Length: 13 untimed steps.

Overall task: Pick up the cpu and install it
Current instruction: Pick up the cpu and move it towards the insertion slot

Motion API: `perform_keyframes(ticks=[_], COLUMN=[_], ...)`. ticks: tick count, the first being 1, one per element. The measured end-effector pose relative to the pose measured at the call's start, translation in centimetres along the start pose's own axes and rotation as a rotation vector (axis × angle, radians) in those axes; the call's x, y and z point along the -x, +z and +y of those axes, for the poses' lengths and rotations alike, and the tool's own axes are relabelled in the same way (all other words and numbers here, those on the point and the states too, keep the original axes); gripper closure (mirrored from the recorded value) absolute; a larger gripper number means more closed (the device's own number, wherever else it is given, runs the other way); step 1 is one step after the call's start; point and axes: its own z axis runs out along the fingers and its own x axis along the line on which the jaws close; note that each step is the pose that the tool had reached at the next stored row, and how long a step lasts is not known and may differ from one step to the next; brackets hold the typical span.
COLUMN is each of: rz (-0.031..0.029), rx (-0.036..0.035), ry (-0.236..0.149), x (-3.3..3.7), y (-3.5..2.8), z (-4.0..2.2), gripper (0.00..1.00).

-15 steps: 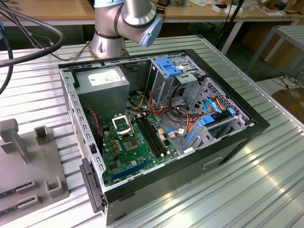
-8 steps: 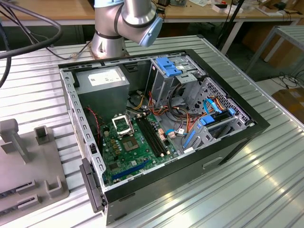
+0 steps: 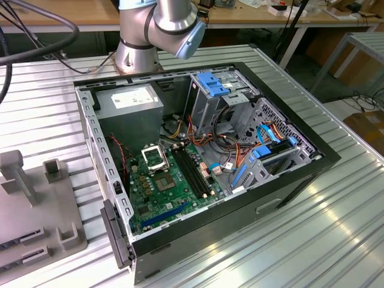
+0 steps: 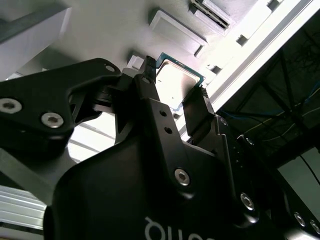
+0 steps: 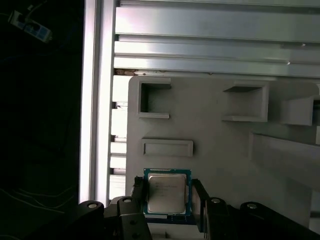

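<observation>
Exterior view: arm [image 3: 159, 27] seen behind open case [image 3: 240, 222]; socket [image 3: 155, 157] seen on board inside; grey tray [image 3: 36, 210] at exterior view's left.
Both wrist views: cpu [image 5: 167, 194] seen over tray, lying flat, metal lid turned toward cameras. Square, so no long axis noted.
Gripper [image 5: 168, 199] fingers drawn in against two opposite cpu edges, cpu held between.

cpu [image 5: 167, 194], small thin square chip, silver-grey metal top, green rim, level, clasped between the jaws
</observation>
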Motion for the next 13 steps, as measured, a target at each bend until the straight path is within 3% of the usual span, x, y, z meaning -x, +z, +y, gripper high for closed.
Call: perform_keyframes(ticks=[13], rz=[0.0000], rx=[0.0000], ry=[0.000], x=[-0.06], y=[-1.22], z=[0.01], gripper=[0.53])
